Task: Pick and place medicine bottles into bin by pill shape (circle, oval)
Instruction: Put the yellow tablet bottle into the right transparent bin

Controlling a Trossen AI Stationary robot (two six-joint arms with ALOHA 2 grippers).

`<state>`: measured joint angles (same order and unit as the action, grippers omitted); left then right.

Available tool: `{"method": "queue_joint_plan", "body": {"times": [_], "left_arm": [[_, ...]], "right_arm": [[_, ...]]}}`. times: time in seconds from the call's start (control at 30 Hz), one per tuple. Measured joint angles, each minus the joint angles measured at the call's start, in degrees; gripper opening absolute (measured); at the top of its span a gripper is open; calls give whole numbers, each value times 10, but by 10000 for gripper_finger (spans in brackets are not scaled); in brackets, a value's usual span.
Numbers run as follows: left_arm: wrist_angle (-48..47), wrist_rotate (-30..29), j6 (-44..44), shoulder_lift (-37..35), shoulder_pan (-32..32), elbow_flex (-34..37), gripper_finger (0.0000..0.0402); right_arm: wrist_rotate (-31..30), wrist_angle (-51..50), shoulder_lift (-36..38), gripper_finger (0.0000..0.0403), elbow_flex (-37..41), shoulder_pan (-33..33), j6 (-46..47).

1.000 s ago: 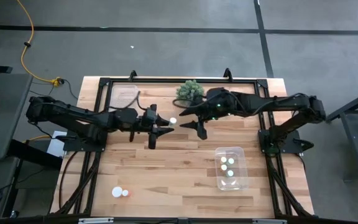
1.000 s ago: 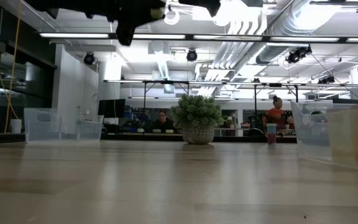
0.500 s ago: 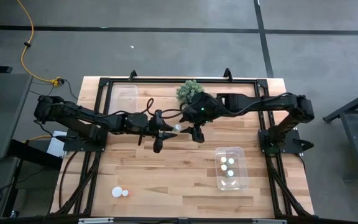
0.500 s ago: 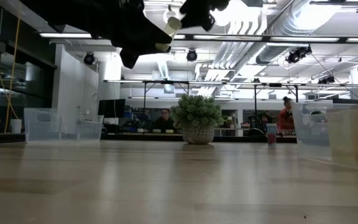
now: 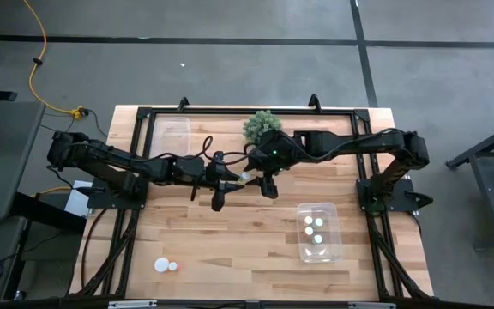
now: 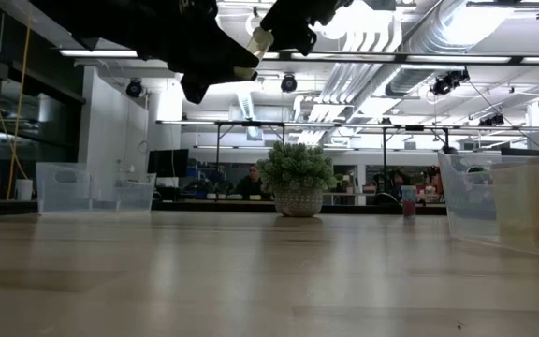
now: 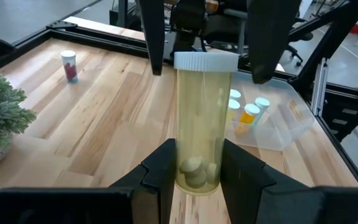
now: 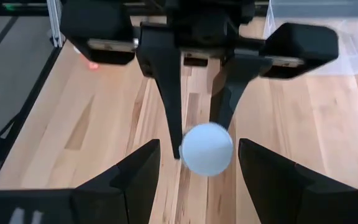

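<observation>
My left gripper (image 5: 224, 182) is above the table's middle, shut on a medicine bottle (image 7: 201, 118) with a clear yellowish body, a white cap (image 8: 207, 150) and a few pills at its bottom. My right gripper (image 5: 264, 184) reaches in from the right and is open. Its fingers (image 7: 151, 37) stand on either side of the cap with a gap on each side. Two more bottles (image 5: 165, 266) lie at the near left of the table. Several others stand in the clear bin (image 5: 333, 249) at the near right. My left gripper pinches the bottle's body near its bottom end (image 7: 197, 169) between its two fingers. The fingers come about level from the table's left and lie along the bottle. The bottle is lifted clear of the table, and its capped end sticks out toward the right arm.
A spiky green plant ball (image 5: 262, 126) sits at the far middle, close behind both grippers. A second clear bin (image 5: 171, 133) stands at the far left. One small bottle (image 7: 68, 65) stands alone on the wood near the far edge. Bare wood lies in the near middle.
Both grippers have come down. My left gripper carried the bottle a little toward the table's right and near edge. My right gripper moved toward the table's left and tipped downward, so its open fingers now flank the bottle's cap.
</observation>
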<state>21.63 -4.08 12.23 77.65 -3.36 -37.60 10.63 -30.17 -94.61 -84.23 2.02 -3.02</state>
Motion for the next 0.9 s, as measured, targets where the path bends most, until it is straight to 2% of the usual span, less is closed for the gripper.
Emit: {"method": "queue_joint_plan", "body": {"times": [0.23,0.9], "left_arm": [[0,0,0,0,0,0,94],[0,-2,0,0,0,0,94]], "right_arm": [[0,1,0,206,0,0,28],[-5,0,0,124,0,0,31]]}}
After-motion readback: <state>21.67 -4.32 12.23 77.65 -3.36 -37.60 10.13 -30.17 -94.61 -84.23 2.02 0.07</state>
